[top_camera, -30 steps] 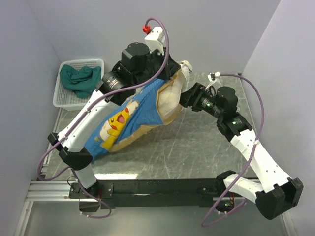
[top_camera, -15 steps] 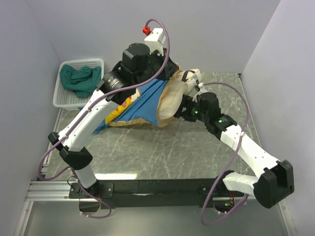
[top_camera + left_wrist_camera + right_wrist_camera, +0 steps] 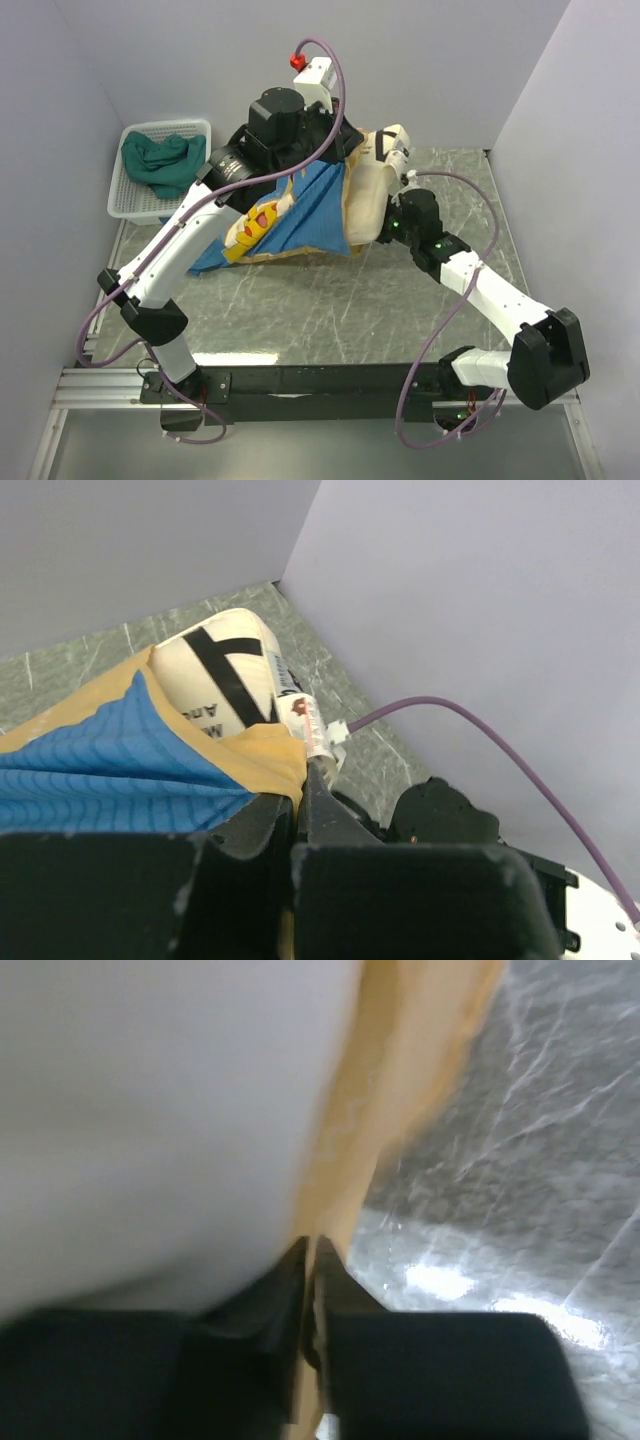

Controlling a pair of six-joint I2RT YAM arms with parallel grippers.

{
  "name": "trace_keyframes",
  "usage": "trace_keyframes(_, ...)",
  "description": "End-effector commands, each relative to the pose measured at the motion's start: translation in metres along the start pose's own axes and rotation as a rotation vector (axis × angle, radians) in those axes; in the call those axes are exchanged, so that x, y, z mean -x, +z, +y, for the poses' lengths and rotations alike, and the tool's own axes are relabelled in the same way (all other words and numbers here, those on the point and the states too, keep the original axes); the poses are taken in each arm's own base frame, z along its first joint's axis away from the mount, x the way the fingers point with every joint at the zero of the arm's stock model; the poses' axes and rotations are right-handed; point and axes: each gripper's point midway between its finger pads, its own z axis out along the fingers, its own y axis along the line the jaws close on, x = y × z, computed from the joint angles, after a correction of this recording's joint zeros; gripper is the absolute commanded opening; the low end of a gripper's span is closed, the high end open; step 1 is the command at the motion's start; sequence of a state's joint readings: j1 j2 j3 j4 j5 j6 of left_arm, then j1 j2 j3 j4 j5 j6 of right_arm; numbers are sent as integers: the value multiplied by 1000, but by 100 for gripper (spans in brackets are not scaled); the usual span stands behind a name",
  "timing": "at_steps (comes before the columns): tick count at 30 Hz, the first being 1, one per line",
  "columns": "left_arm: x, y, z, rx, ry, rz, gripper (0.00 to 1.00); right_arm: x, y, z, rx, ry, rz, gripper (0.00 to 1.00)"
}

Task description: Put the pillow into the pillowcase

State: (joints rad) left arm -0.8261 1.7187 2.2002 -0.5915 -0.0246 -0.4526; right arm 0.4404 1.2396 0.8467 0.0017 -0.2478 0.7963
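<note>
The pillowcase [image 3: 305, 215] hangs over the far middle of the tabletop [image 3: 330, 310], to the right of a basket [image 3: 125, 205] with a green cloth [image 3: 158, 160] by the far left corner. The case's blue striped side and yellow print face the camera. Its lower edge droops towards the tabletop, though whether it touches is unclear. The left gripper [image 3: 298, 790] holds the case up from above, its fingers pinched shut on the top of the mouth, where blue cloth meets the mustard hem. Right of that, the pillow [image 3: 372, 195] sits partly inside the open mouth. Its cream end, with black bands and print in the left wrist view, pokes out past the hem towards the far right of the tabletop. The right gripper [image 3: 308, 1255] is low at the mouth, its fingers closed together on the mustard hem, with the white bulk of the pillow pressed against it on one side. The pillow looks light, soft and bulky, so it should squash and fold rather than slide as one piece. It is probably best pushed on its exposed end or taken at a corner. The case is thin, limp cloth that will likely sag shut or slip, so the firm stitched hem on opposite sides of the mouth seems the best hold.
</note>
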Motion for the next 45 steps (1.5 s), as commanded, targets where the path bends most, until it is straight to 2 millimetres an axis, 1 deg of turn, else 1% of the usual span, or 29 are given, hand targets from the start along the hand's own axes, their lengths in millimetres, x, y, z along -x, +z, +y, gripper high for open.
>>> trace_keyframes(1,79,-51,-42,-127,18,-252,5,58,-12,26,50,16,-151,0)
trace_keyframes(2,82,-53,-40,-116,22,-262,4,71,-19,35,57,-2,-186,0)
trace_keyframes(3,87,-59,-35,-88,33,-283,4,93,-33,56,71,-46,-233,0)
trace_keyframes(4,91,-62,-31,-72,38,-295,4,105,-48,59,29,-57,-269,0)
trace_keyframes(5,93,-64,-27,-59,42,-306,4,133,-71,90,72,-87,-344,0)
trace_keyframes(7,99,-69,-15,-25,46,-334,5,155,-99,107,60,-131,-400,0)
trace_keyframes(8,100,-69,-10,-13,46,-341,5,178,-126,137,107,-167,-470,0)
trace_keyframes(10,105,-70,5,19,43,-363,6,193,-146,154,115,-187,-503,0)
trace_keyframes(11,107,-70,9,24,41,-370,6,210,-172,183,167,-212,-562,0)
trace_keyframes(12,111,-69,13,30,47,-381,7,214,-168,184,144,-219,-545,0)
trace_keyframes(13,119,-70,19,47,50,-402,7,220,-173,192,154,-228,-551,0)
trace_keyframes(14,123,-70,22,57,56,-413,7,230,-193,217,210,-249,-585,0)
trace_keyframes(15,132,-71,24,64,61,-435,7,232,-186,219,209,-251,-566,0)
trace_keyframes(17,148,-76,33,83,62,-484,6,242,-199,236,243,-270,-596,0)
trace_keyframes(19,167,-85,42,87,49,-537,7,245,-195,237,231,-277,-594,0)
trace_keyframes(20,173,-89,36,41,54,-547,7,250,-200,241,230,-292,-612,0)
trace_keyframes(21,184,-94,32,21,44,-576,7,250,-192,237,215,-294,-596,0)
trace_keyframes(23,197,-100,30,-1,52,-604,8,253,-190,241,223,-299,-594,0)
trace_keyframes(25,207,-106,21,-42,64,-632,8,254,-179,244,244,-301,-577,0)
trace_keyframes(26,209,-107,17,-61,62,-640,8,253,-176,247,262,-291,-565,0)
trace_keyframes(28,210,-107,3,-149,62,-644,8,249,-156,248,282,-288,-517,0)
trace_keyframes(29,209,-107,-1,-171,58,-640,8,249,-154,253,288,-296,-515,0)
trace_keyframes(30,207,-105,-2,-185,52,-634,8,247,-142,248,269,-295,-489,0)
trace_keyframes(32,205,-100,2,-168,48,-628,7,246,-142,251,272,-296,-491,0)
trace_keyframes(35,197,-88,13,-134,64,-600,7,252,-154,262,309,-303,-532,0)
trace_keyframes(36,192,-82,17,-124,65,-586,7,252,-152,262,306,-303,-523,0)
trace_keyframes(39,189,-75,26,-102,61,-576,6,258,-158,269,310,-314,-540,0)
trace_keyframes(43,198,-81,36,-59,71,-604,7,265,-174,274,312,-325,-589,0)
trace_keyframes(45,200,-82,43,-33,66,-620,7,266,-191,286,358,-325,-616,0)
